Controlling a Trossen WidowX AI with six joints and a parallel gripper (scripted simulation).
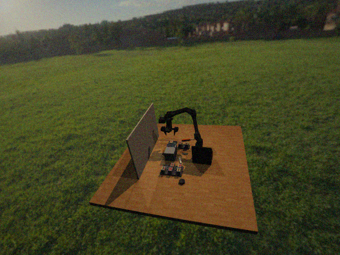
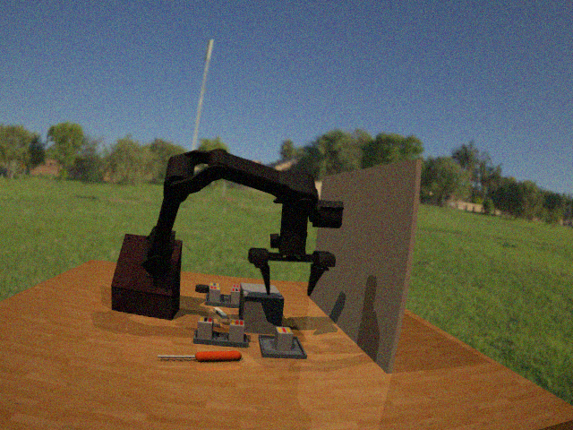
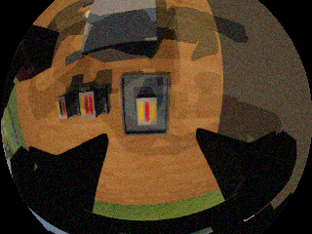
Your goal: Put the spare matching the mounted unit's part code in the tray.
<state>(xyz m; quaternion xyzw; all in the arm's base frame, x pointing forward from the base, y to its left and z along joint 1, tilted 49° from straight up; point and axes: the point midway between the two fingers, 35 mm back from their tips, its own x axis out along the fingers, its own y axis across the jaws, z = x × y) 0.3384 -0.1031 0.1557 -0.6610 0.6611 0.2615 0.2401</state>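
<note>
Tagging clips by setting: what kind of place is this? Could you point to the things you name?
Looks like an outdoor grassy field, perhaps a park, with a robot work board set up on it. Grass surrounds the wooden board (image 1: 219, 197) (image 2: 92, 379), a tree line (image 1: 109, 34) (image 2: 346, 155) runs behind, and open sky (image 1: 82, 10) (image 2: 370, 69) shows above.
</note>
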